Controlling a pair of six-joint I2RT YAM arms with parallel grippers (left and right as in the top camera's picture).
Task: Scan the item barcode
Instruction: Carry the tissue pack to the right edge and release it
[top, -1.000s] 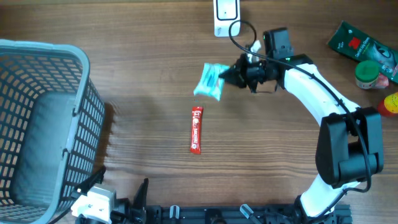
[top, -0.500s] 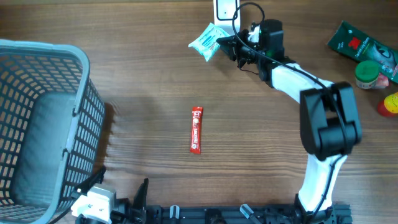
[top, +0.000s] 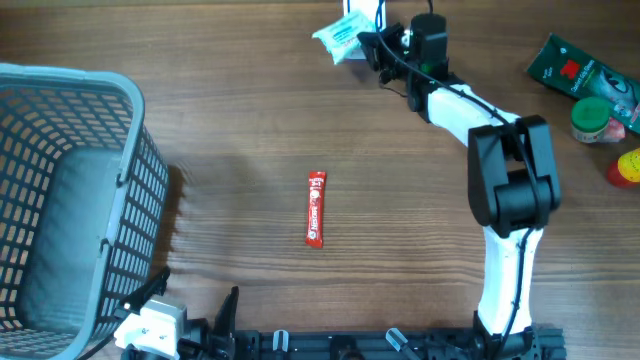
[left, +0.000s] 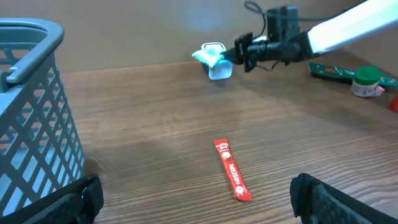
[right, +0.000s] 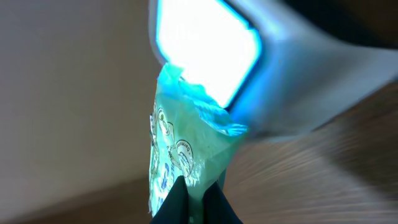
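The right gripper (top: 366, 43) has swung the teal packet (top: 337, 34) up to the scanner (right: 292, 68) and grips the packet's lower edge tightly. The packet's long axis points from the fingers into the scanner's lit window, just in front of it.

We see a pale teal, crinkled packet (top: 337, 36) held off the table at its 12 o'clock edge, pinched at 1 end by the right gripper (right: 189, 202), its top before the glowing window of the white scanner (right: 298, 81).
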